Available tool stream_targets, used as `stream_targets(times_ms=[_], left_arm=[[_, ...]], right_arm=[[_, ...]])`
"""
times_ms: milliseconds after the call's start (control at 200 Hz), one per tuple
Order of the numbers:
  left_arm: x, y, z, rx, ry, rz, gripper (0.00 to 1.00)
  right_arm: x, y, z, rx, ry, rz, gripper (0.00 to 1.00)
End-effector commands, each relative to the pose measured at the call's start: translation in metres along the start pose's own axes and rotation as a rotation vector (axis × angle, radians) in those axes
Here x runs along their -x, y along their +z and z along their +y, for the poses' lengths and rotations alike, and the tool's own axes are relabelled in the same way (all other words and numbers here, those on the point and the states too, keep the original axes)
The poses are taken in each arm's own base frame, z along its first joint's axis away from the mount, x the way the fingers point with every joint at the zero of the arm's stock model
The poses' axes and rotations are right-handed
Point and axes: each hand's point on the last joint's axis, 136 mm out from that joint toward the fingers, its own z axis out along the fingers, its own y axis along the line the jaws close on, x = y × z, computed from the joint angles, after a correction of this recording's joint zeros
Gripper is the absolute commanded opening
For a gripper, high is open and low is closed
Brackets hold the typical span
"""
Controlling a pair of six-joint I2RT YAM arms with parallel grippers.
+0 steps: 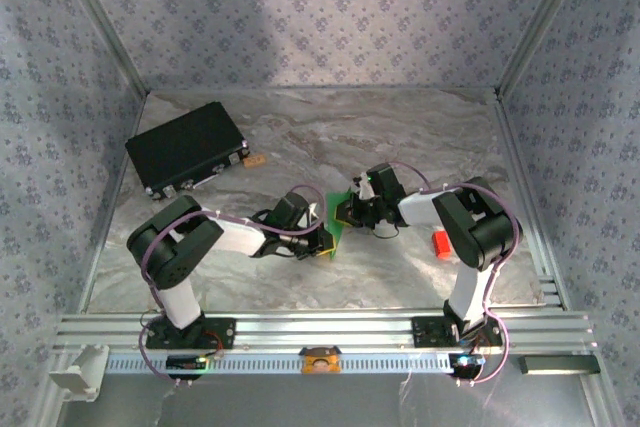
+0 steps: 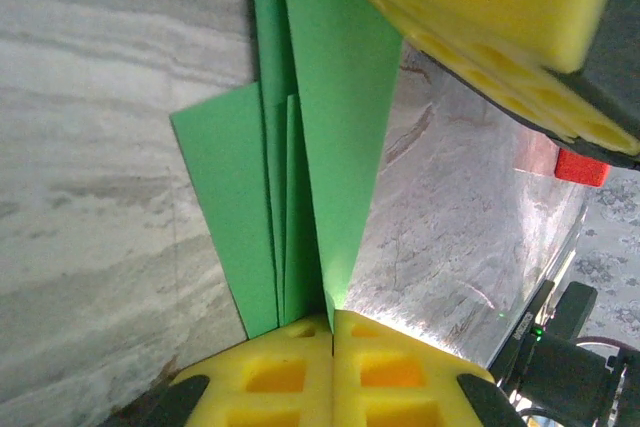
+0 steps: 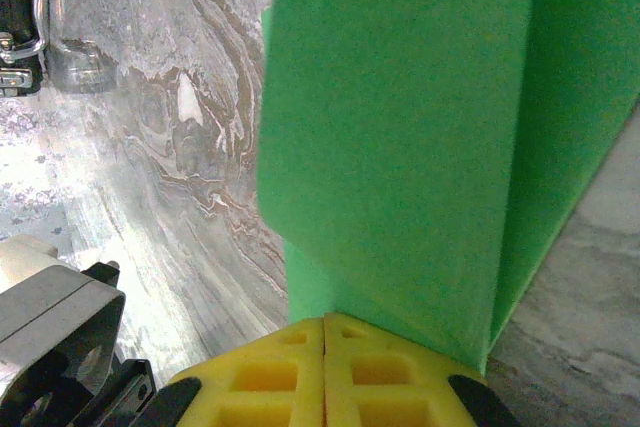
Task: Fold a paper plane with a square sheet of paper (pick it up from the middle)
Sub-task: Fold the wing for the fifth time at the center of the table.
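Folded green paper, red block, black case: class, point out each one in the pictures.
folded green paper [image 2: 335, 117], left wrist view, on its widest flat panel.
red block [image 1: 440, 244], top external view, on its top face.
black case [image 1: 187, 147], top external view, middle of its lid.

Far tabletop [image 1: 400, 137] open; black case [image 1: 187, 150] left, red block [image 1: 440, 244] right.

The paper plane [image 2: 335, 97] was thin, matt green paper, smooth between sharp creases. The left gripper [image 2: 332, 325] and right gripper [image 3: 325, 325] wore yellow pads [image 2: 270, 377] of dull, foam-like plastic moulded with square hollows. The surface [image 2: 90, 147] looked like grey-veined marble with a soft sheen, and the case [image 1: 186, 150] was matt black with shiny metal latches.
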Motion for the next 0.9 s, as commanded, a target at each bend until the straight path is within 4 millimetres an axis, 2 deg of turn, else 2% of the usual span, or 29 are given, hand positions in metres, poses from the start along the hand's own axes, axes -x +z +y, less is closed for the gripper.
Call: stream_targets(times_ms=[0,75,255,410,600,780,894], left_arm=[[-0.031,-0.001,0.020,0.057,-0.019,0.110,0.10],[-0.031,-0.004,0.018,0.055,-0.012,0.103,0.11],[-0.031,-0.006,0.015,0.053,-0.005,0.106,0.04],[-0.035,-0.006,0.017,0.057,-0.008,0.117,0.04],[-0.038,-0.009,0.022,0.074,-0.013,0.118,0.13],[-0.041,-0.010,0.020,0.063,-0.005,0.128,0.00],[-0.044,-0.010,0.018,0.054,0.005,0.143,0.00]], right_arm=[[-0.026,0.005,-0.041,-0.163,0.057,0.061,0.08],[-0.026,0.005,-0.041,-0.166,0.054,0.060,0.08],[-0.028,0.005,-0.043,-0.171,0.055,0.064,0.08],[-0.029,0.005,-0.044,-0.176,0.055,0.065,0.08],[-0.029,0.004,-0.045,-0.191,0.056,0.064,0.08],[-0.029,0.003,-0.046,-0.202,0.057,0.060,0.07],[-0.030,0.002,-0.045,-0.205,0.058,0.060,0.07]])
